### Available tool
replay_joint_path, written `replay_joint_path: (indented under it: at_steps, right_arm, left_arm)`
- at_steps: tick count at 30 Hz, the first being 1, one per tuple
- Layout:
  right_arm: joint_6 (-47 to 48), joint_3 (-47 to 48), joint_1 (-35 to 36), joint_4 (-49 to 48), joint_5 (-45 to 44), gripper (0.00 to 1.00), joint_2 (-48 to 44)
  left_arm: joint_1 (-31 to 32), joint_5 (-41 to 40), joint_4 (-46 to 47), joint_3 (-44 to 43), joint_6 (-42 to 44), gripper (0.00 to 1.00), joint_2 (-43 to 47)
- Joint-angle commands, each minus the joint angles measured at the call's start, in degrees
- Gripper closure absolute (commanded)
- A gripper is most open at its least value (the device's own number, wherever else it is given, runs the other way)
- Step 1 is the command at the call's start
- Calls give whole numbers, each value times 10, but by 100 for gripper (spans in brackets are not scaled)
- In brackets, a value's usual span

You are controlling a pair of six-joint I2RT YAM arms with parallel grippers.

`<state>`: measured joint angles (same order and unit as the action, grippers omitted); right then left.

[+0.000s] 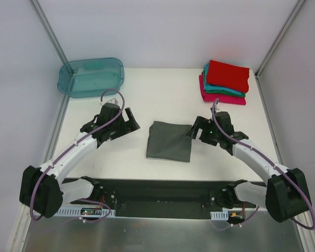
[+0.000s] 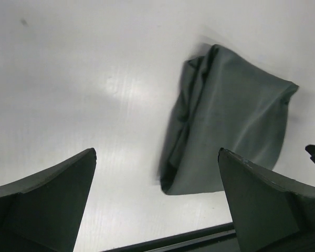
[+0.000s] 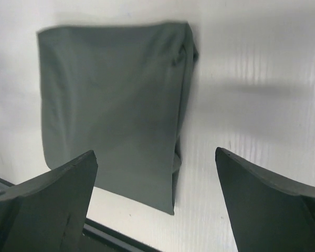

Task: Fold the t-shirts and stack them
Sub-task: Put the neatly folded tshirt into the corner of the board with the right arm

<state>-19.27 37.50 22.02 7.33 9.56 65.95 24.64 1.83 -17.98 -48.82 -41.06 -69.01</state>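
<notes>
top external shows the folded dark grey t-shirt [image 1: 169, 140] at table centre, left gripper [image 1: 127, 122] at its nine o'clock and right gripper [image 1: 197, 130] at three, both released, so best pinch all layers evenly before lifting toward the one o'clock stack [image 1: 224, 83].

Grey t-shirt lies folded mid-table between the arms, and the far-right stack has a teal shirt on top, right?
Not quite. The top external view shows the red shirt on top of the stack, with the teal shirt under it. The part about the grey t-shirt is right.
</notes>
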Motion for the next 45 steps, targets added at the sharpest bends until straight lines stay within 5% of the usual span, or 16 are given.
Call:
replay_joint_path:
  at_steps: [1,10,24,32,38,45]
  right_arm:
    - [-33,3,30,37,-11,2,27]
    - [-73,83,122,122,-186,12,138]
    - [-65,218,203,196,-239,23,312]
    - [-73,227,224,164,-220,55,394]
    - [25,287,222,167,-248,99,414]
    - [250,430,219,280,-414,100,434]
  left_arm:
    - [-7,-69,-13,75,-27,1,61]
    - [-7,-52,-15,87,-24,1,72]
    - [-8,-48,-16,89,-20,1,56]
    - [-10,-53,-20,90,-18,1,56]
    - [-14,-59,-25,89,-15,1,63]
    - [-24,-94,-36,95,-13,1,87]
